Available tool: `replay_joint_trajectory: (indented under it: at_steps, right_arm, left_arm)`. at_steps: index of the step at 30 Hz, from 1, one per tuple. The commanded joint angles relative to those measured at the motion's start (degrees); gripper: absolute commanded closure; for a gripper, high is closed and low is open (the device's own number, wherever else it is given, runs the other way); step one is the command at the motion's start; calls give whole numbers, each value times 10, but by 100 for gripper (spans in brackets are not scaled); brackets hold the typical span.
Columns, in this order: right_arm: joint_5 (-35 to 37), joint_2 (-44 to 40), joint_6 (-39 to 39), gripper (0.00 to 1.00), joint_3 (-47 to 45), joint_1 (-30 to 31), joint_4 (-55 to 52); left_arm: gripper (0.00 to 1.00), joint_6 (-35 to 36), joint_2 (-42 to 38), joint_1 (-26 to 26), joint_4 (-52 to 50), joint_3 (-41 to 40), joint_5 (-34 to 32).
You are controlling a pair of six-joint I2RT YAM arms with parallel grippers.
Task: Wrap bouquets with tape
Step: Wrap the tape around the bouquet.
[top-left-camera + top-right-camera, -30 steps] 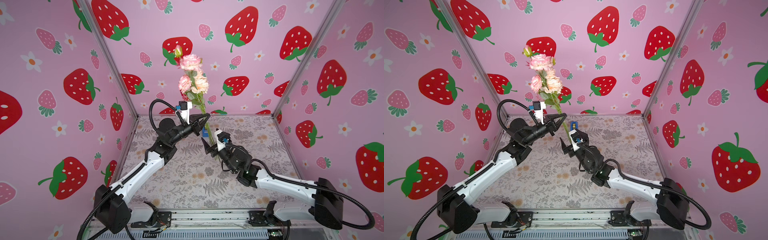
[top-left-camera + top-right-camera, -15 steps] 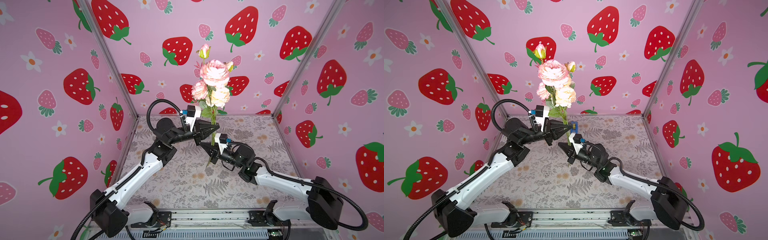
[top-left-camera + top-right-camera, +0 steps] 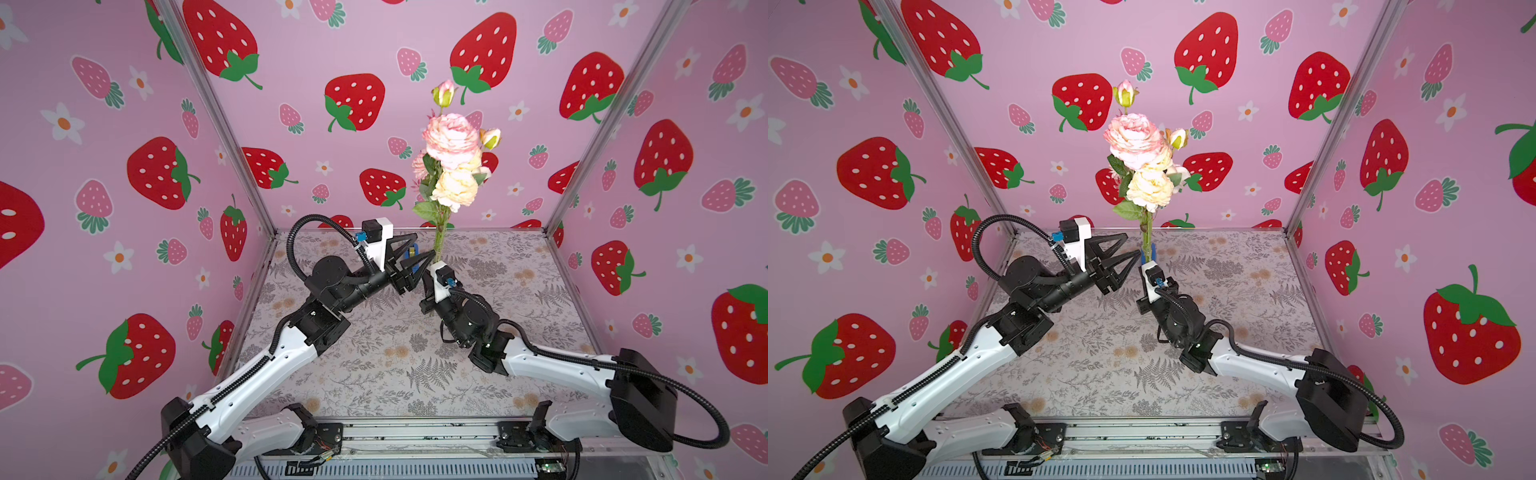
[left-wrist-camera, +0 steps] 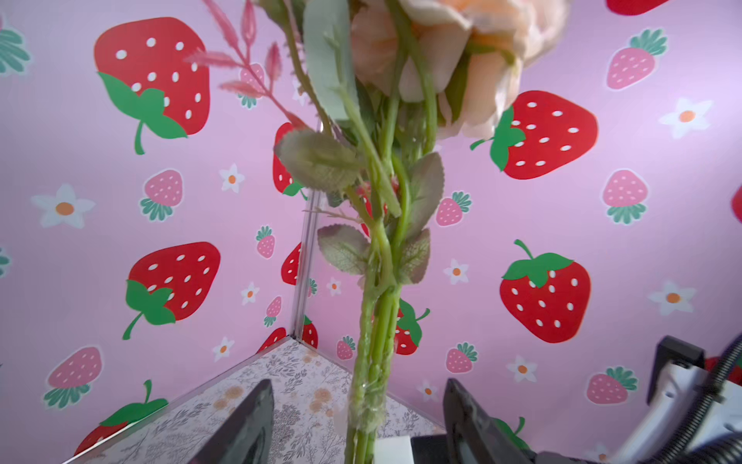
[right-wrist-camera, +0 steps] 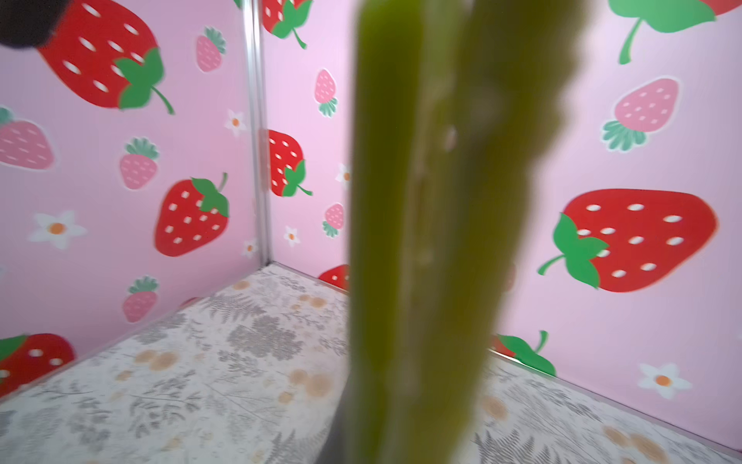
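Right gripper (image 3: 1145, 262) is clamped on the bouquet (image 3: 1150, 189), best gripped by its thin, probably stiff stems; left gripper (image 3: 1132, 245) is parted.

Bouquet (image 3: 451, 141) upright just beyond left gripper (image 3: 425, 244), tape dispenser (image 3: 410, 252) behind.

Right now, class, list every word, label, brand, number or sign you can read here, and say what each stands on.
No text can be read in any view.
The strawberry walls, floral mat and bouquet carry pictures only, no lettering.
The tape dispenser is mostly hidden behind the left end effector; no label shows.
The circuit board at the front rail is too small to read.
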Motion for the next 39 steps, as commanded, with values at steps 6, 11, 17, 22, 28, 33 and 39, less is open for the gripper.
replay_joint_trajectory:
  at_steps: [6, 11, 17, 22, 28, 33, 39]
  right_arm:
    - [145, 34, -68, 100, 40, 15, 33]
    - [162, 39, -78, 100, 39, 19, 43]
    - [169, 42, -78, 100, 39, 19, 43]
    - [169, 43, -71, 100, 45, 19, 39]
    - [172, 44, -74, 100, 48, 19, 33]
    - [182, 47, -84, 100, 47, 25, 35]
    - [196, 60, -100, 100, 53, 29, 46]
  left_arm:
    - [34, -1, 48, -44, -16, 39, -128]
    - [39, -11, 56, -44, -1, 38, -162]
    - [38, -18, 44, -45, 48, 13, -123]
    - [38, -19, 40, -46, 61, 3, -95]
    - [38, -24, 38, -46, 60, 1, -147]
    - [42, -37, 47, -46, 66, 11, -174]
    - [48, -54, 66, -46, 66, 35, -173]
